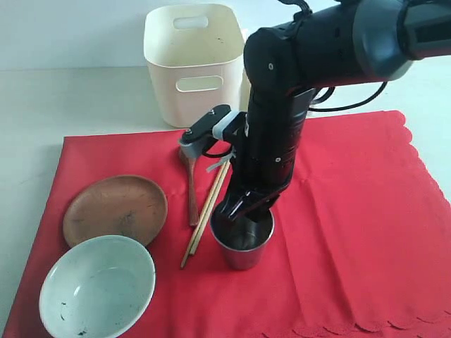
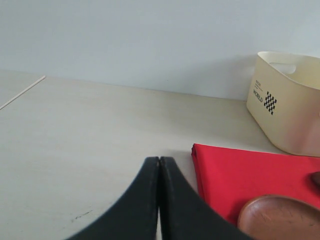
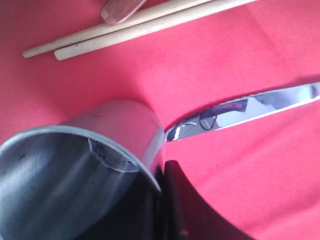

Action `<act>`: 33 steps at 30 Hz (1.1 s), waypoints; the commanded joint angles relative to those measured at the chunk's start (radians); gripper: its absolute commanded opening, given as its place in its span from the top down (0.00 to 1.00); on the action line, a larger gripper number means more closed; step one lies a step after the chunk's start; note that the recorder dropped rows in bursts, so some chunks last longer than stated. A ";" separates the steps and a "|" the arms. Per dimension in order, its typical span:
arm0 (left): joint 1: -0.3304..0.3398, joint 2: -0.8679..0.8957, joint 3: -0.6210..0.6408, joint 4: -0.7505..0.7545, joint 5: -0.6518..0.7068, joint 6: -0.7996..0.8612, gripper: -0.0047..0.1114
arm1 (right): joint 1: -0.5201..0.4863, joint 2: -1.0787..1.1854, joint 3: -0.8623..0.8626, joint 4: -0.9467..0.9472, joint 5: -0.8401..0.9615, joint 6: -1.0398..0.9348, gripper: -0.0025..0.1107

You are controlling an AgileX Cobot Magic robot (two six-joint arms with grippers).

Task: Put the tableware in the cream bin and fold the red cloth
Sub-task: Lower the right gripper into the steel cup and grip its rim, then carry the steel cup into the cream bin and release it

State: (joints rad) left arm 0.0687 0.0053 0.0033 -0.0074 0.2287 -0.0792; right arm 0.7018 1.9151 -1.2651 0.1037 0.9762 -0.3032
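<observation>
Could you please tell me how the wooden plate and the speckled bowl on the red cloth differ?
The wooden plate is brown and shallow, while the speckled bowl is pale green-white and deeper. The plate lies nearer the cream bin, and the bowl sits on the far side of the plate from it. Both are round, upright and empty, and both rest on the red cloth.

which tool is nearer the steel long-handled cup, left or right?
Right. The right tool is clamped on the rim of the steel long-handled cup. The left tool sits shut over bare table by the corner of the red cloth, cup out of its view.
</observation>
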 commanded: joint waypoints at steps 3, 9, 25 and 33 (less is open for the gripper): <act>0.000 -0.005 -0.003 -0.006 -0.012 0.000 0.95 | 0.003 -0.086 0.002 -0.010 -0.006 -0.008 0.98; 0.000 -0.005 -0.003 -0.006 -0.012 0.000 0.95 | 0.003 -0.174 0.002 -0.047 -0.041 -0.008 0.98; 0.000 -0.005 -0.003 -0.006 -0.012 0.000 0.95 | 0.003 -0.224 -0.078 -0.379 -0.458 0.248 0.98; 0.000 -0.005 -0.003 -0.006 -0.012 0.000 0.95 | -0.001 -0.203 -0.177 -0.565 -0.557 0.410 0.98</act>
State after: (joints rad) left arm 0.0687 0.0053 0.0033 -0.0074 0.2287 -0.0792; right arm 0.7018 1.7018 -1.4015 -0.4005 0.4585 0.0643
